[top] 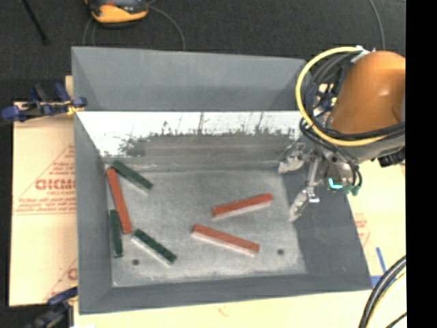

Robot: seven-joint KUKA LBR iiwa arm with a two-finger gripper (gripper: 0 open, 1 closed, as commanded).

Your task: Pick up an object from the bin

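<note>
Fingers (304,197) look spread apart with nothing between them, hanging low at the right side of the grey metal bin (198,87), near its right wall. The nearest thing is a flat orange-red rectangular bar (242,206) on the bin floor, slightly tilted. Its right end is just beside the lower fingertip, and I can't tell if they touch. A second orange-red bar (225,240) lies just below it, apart from it. Well off at the left are a third orange-red bar (118,200) and some dark green bars (154,246). Judging by looks, the near bar is probably light, stiff and not fragile, with smooth faces that may slip. It lies flat and thin, so the fingers would have to go right down to the floor. The best hold is likely across the narrow width near the middle, fingers straddling the long sides, so it won't swing.
</note>
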